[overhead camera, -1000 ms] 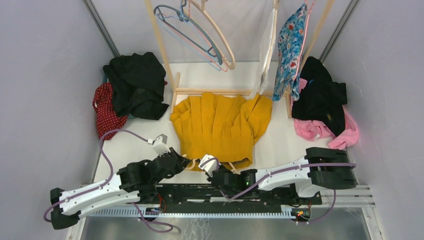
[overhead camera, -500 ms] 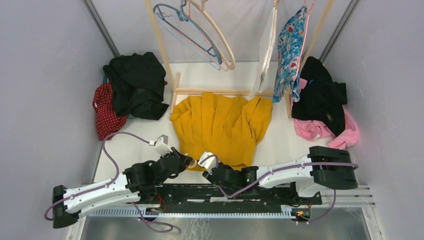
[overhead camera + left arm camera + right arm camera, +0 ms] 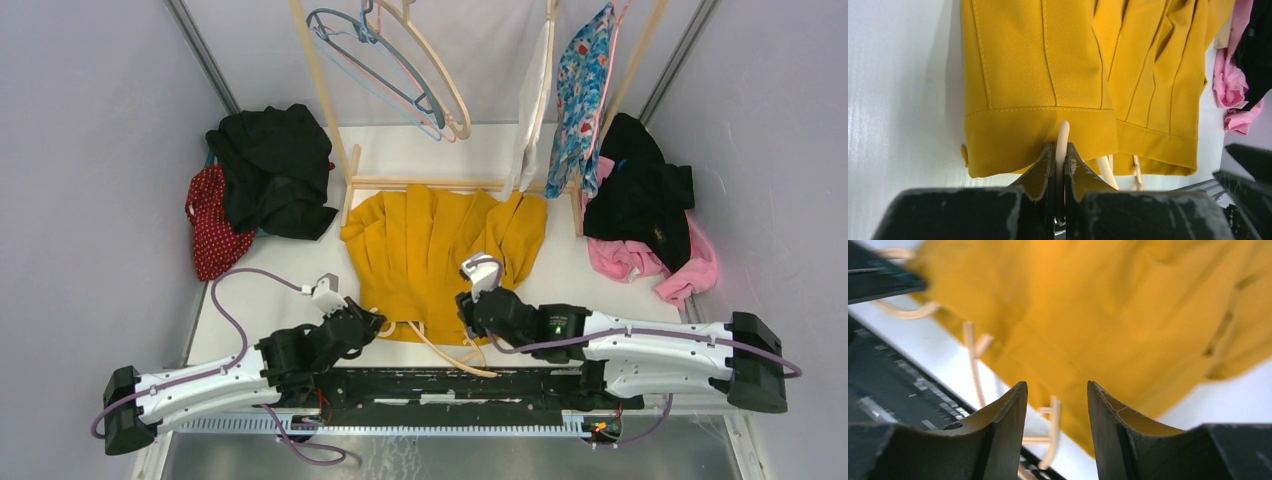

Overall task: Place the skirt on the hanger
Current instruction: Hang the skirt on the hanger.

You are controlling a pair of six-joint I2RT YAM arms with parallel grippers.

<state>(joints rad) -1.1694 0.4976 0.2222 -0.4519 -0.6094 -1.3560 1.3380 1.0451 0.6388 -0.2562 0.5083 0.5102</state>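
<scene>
At the middle of the white tabletop (image 3: 570,285), the yellow skirt (image 3: 440,250) is spread flat — its near edge is laid over the cream hanger (image 3: 1062,137). The hanger is clamped between the left fingers (image 3: 1047,167); the right fingers (image 3: 1008,412) are held apart above the skirt.

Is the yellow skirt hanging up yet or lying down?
Lying down. The skirt is spread flat on the table, with the hanger poking out under its hem.
</scene>
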